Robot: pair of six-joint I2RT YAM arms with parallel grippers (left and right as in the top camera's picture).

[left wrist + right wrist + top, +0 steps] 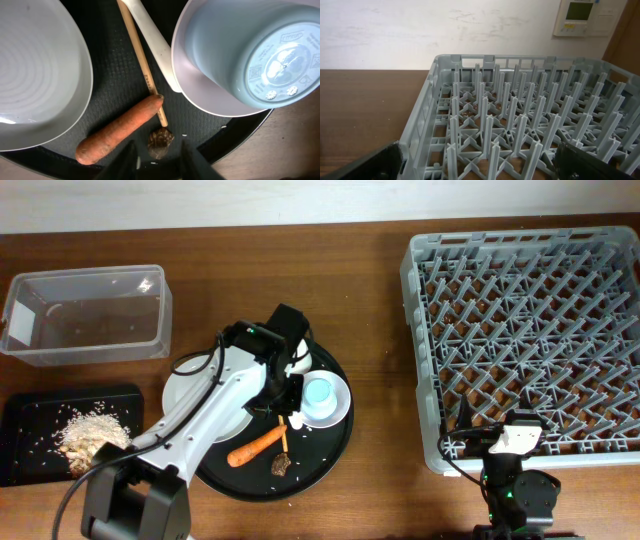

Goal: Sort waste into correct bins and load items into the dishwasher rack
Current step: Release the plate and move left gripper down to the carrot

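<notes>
1. The left pincer (158,162) hangs over the round black tray (112,85). Its jaws are partly apart and empty, still well above the small dark scrap (160,141).
2. The scrap touches the end of the thin wooden stick (142,65), just beside the orange carrot (122,131), between the white plate (40,75) and the light-blue cup (255,50).
3. The scrap looks light, soft and crumbly; a low pinch across its sides, clear of the stick, seems best.
4. The carrot looks firm, smooth and apt to roll; its thick middle suits a hold.
5. The right pincer (480,172) sits wide apart and empty by the grey dishwasher rack (520,125).
</notes>
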